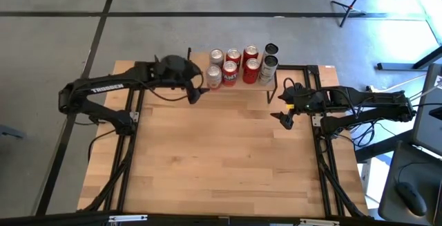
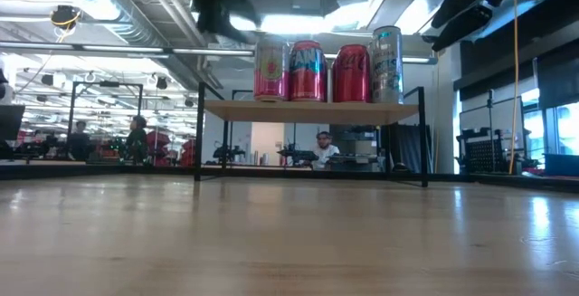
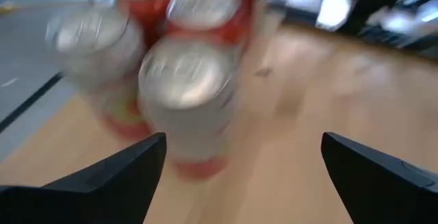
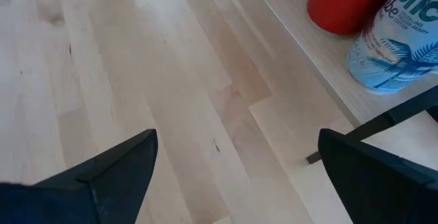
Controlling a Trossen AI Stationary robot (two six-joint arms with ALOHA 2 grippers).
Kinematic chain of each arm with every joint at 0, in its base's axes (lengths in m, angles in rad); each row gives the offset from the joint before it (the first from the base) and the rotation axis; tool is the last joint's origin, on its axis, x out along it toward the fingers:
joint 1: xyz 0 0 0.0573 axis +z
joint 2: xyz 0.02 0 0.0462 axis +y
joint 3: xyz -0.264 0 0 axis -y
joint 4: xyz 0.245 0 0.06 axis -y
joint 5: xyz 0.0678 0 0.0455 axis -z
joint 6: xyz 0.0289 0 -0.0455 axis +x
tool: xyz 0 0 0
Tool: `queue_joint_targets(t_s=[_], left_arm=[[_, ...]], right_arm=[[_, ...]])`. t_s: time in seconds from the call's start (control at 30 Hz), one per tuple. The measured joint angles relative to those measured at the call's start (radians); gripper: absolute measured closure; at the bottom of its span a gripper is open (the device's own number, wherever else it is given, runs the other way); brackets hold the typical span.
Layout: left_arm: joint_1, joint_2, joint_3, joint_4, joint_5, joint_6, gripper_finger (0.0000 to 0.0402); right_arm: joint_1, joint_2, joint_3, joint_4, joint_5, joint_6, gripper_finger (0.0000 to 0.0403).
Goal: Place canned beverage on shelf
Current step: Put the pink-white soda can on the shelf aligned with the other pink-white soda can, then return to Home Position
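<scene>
Cans [image 1: 238,66] crowded on the shelf [image 2: 312,111] along the table's [image 1: 207,157] far edge, two rows deep, upright, touching or nearly so. Left gripper [image 1: 197,93] hanging just off the shelf's left end, fingers [image 3: 113,179] spread wide, nothing between them, nearest can [image 3: 188,90] straight ahead. Right gripper [image 1: 285,119] near the shelf's right end, over bare table, likewise released and empty.

Judged by look: rigid metal cylinders, smooth and somewhat slippery, moderately heavy if full, easily dented by a hard squeeze, tippable when nudged at the top. Best taken across the mid-body, fingers either side, well below the rim.

From above: eight cans, including a tall dark-topped one at the right end's back. From table height: only the front row of four, plus black legs and people in the room beyond. Right wrist view alone: printed label on the pale blue can [image 4: 397,42] beside a red one [image 4: 345,5].
</scene>
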Motion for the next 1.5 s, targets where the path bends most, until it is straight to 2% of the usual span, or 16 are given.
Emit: queue_joint_targets(t_s=[0.17,0.4,0.6,0.73,0.9,0.97,1.1,1.27,1.4,1.5], left_arm=[[-0.017,0.052,-0.052,0.026,-0.195,-0.015,0.0024],[0.002,0.107,-0.052,0.115,-0.215,-0.027,0.0024],[0.020,0.107,-0.052,0.120,-0.268,-0.047,0.0024],[0.011,0.078,-0.052,0.120,-0.214,-0.049,0.0024],[-0.018,0.014,-0.052,0.105,-0.009,-0.060,0.0024],[-0.036,-0.023,-0.052,0.116,0.042,-0.068,0.0024],[-0.091,-0.062,-0.052,0.180,0.046,0.001,0.0024],[-0.169,-0.063,-0.068,0.195,0.032,0.022,0.0024],[-0.249,-0.112,-0.154,0.304,0.028,-0.001,0.0024],[-0.291,-0.185,-0.229,0.384,-0.022,-0.071,0.0024]], right_arm=[[0.000,0.000,0.000,0.000,0.017,0.000,0.0013],[0.000,0.000,0.000,0.001,0.018,0.000,0.0013],[0.000,0.000,0.000,0.002,0.007,0.004,0.0013],[0.000,0.000,0.000,0.017,-0.028,0.033,0.0013],[0.000,0.002,0.000,0.005,-0.036,0.049,0.0013],[0.000,0.006,0.000,0.008,-0.041,0.043,0.0013],[0.000,0.007,0.000,0.068,-0.075,-0.013,0.0016],[0.000,0.006,0.000,0.138,-0.095,-0.112,0.0066],[0.000,-0.028,-0.016,0.133,-0.126,-0.172,0.0146],[0.000,-0.097,-0.061,0.138,-0.135,-0.183,0.0214]])
